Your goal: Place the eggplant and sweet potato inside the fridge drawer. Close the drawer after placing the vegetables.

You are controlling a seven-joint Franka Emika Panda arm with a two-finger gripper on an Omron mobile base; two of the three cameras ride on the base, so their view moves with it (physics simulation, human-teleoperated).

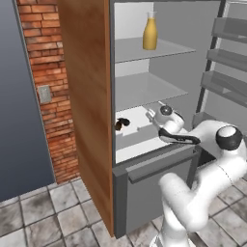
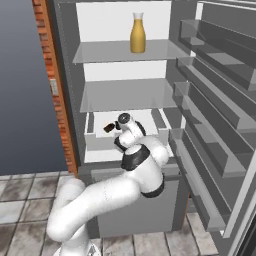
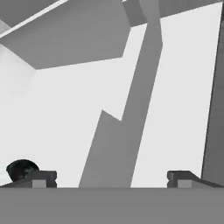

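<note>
The fridge drawer (image 1: 143, 148) is pulled out below the lowest shelf, white inside; it also appears as the fridge drawer (image 2: 95, 146). The eggplant (image 1: 124, 121) lies in its left part as a small dark lump, seen too as the eggplant (image 2: 108, 127) and, in the hand view, the eggplant (image 3: 21, 169) beside the left fingertip. A small brown bit (image 1: 117, 127) touches it; I cannot tell whether that is the sweet potato. My gripper (image 3: 112, 180) hangs over the drawer's white floor, open, with nothing between its fingers.
An orange bottle (image 1: 150, 32) stands on the top shelf. The open door's racks (image 2: 215, 100) run along the right. A wooden cabinet side (image 1: 87, 96) and a brick wall (image 1: 48, 72) bound the left. A grey lower front (image 1: 154, 185) sits under the drawer.
</note>
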